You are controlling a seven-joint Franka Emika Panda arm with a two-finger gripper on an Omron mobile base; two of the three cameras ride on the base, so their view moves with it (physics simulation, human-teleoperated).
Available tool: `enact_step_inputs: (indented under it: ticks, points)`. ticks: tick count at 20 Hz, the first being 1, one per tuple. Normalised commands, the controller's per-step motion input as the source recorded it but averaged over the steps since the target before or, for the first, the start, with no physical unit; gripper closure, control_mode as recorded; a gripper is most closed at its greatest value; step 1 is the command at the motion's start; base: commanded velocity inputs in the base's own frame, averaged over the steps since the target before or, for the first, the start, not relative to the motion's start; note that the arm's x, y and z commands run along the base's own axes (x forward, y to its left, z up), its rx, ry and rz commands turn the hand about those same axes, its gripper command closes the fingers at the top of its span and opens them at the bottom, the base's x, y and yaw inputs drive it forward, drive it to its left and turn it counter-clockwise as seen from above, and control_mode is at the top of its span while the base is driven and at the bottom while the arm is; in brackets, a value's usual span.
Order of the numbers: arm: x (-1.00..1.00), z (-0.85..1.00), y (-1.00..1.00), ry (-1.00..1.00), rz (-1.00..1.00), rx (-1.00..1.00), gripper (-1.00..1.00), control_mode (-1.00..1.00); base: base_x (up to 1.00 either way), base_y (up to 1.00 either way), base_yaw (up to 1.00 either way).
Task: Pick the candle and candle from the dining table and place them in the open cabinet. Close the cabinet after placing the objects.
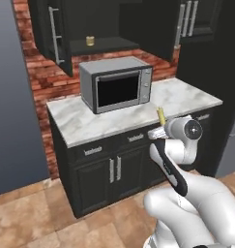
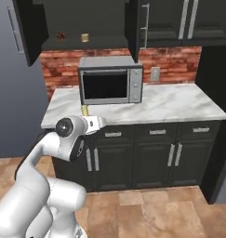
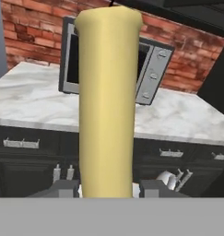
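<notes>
My gripper [image 3: 109,189] is shut on the tall pale-yellow candle [image 3: 109,101], which stands upright between the fingers and hides much of the hand view. The same candle [image 1: 161,116] pokes up from the gripper [image 1: 157,131] in front of the counter, below the cabinet; it appears as the candle [image 2: 85,110] above the gripper [image 2: 96,122] in the right base view. The short golden-tan candle [image 1: 90,40] stands on the dark shelf of the open black cabinet [image 1: 109,46]; it shows as the squat candle [image 2: 85,37] in the cabinet [image 2: 109,18]. The dining table is out of view.
A grey microwave [image 1: 117,83] sits on the marble counter [image 1: 186,99] under the cabinet, against a brick wall. A small dark-red lump [image 2: 61,36] lies on the shelf left of the short candle. Open cabinet doors [image 1: 53,34] hang out on both sides.
</notes>
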Motion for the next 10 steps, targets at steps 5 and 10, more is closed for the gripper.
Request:
enact_step_inputs:
  ticks: [5, 10]
  points:
    - [0.00, 0.00, 0.00, 0.00, 0.00, 0.00, 1.00, 1.00, 0.72, -0.35, 0.25]
    - [0.00, 0.00, 0.00, 0.00, 0.00, 0.00, 1.00, 1.00, 0.68, -0.21, 0.26]
